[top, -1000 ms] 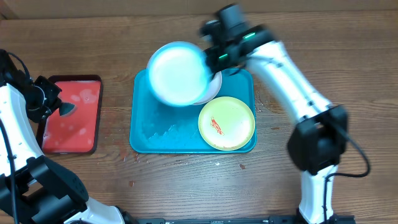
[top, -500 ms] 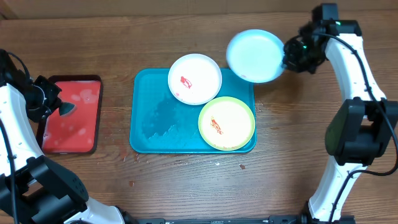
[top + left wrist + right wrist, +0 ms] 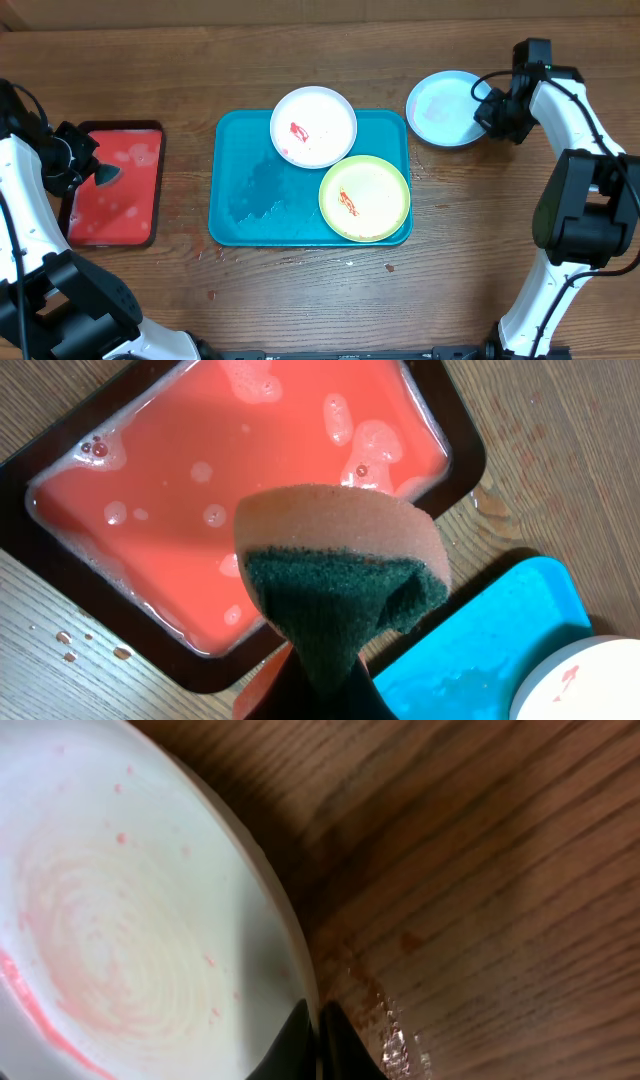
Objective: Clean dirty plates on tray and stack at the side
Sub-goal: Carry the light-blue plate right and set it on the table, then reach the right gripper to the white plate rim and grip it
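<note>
The bench (image 3: 300, 300) is brown wood grain, with a few scattered droplets near the lower edge of the teal tray (image 3: 235, 215), which sits mid-frame with a wet film across its bare left half. Two plates lie on that tray: a white plate (image 3: 313, 126) at its top edge, overhanging the rim a little, with a small red smear, and a yellow-green plate (image 3: 364, 198) in its lower right corner, also streaked red and touching the white one. At far left a red tray (image 3: 158, 150) with a dark rim holds sudsy liquid.

The pale blue plate (image 3: 445, 108) rests on the bench at upper right, just off the teal tray's corner; up close it shows a faint pinkish swirl. The right arm (image 3: 575, 110) reaches in from the right edge, bent inward, and the right claw (image 3: 492, 110) is pinched onto that plate's right rim. The left arm (image 3: 20, 190) stands along the left edge, and the left claw (image 3: 315, 685) hangs above the red tray, clamped on a folded sponge (image 3: 340, 585), orange with a green scouring face.
</note>
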